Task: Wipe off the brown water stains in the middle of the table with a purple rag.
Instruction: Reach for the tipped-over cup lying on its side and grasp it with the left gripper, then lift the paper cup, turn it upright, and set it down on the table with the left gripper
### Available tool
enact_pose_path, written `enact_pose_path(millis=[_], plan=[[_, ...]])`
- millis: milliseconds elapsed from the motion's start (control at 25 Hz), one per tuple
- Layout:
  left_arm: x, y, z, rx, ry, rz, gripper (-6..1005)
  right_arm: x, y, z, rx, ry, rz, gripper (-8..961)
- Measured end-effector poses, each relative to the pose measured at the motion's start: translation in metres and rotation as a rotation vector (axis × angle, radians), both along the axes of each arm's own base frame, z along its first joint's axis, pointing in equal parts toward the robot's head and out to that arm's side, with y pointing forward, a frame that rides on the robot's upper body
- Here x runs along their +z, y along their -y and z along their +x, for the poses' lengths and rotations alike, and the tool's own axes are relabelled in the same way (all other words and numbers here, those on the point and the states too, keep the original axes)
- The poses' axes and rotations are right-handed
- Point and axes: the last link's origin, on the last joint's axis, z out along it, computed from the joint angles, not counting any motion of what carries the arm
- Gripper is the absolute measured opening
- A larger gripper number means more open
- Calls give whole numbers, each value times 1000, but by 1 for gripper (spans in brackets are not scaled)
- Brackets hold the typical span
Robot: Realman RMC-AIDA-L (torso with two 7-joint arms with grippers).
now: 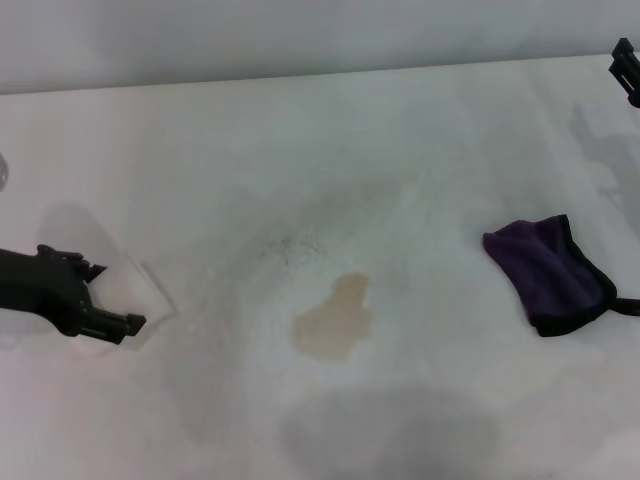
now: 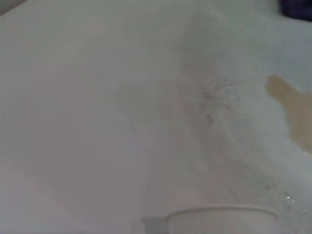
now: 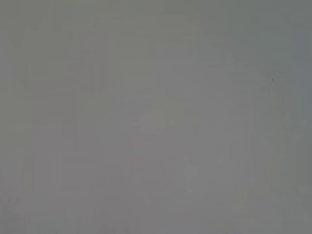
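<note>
The brown water stains (image 1: 335,320) form a pale tan blotch in the middle of the white table (image 1: 300,140); the left wrist view catches them (image 2: 292,105) too. The purple rag (image 1: 548,272) lies crumpled on the right, with black trim and a loop; a corner of this rag (image 2: 297,7) shows in the left wrist view. My left gripper (image 1: 115,295) is low at the left, open at a white paper cup (image 1: 140,290) lying on its side. Only a bit of my right gripper (image 1: 625,70) shows at the far right edge, well behind the rag.
The cup's rim (image 2: 224,214) fills the near edge of the left wrist view. Faint grey smudges and dark speckles (image 1: 290,245) lie just behind the stain. The table's far edge (image 1: 300,78) meets a grey wall. The right wrist view shows only plain grey.
</note>
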Motion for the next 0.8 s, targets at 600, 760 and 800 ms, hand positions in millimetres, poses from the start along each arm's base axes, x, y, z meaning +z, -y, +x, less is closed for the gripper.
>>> enact_pose_path(millis=[600, 760, 800], plan=[[-18, -6, -7, -7, 11, 65, 872, 0, 4, 4, -6, 1, -10, 844], [-22, -6, -1, -55, 39, 78, 868, 1, 5, 6, -12, 3, -10, 845], [-22, -7, 2, -66, 47, 82, 867, 1, 5, 6, -12, 4, -9, 845]])
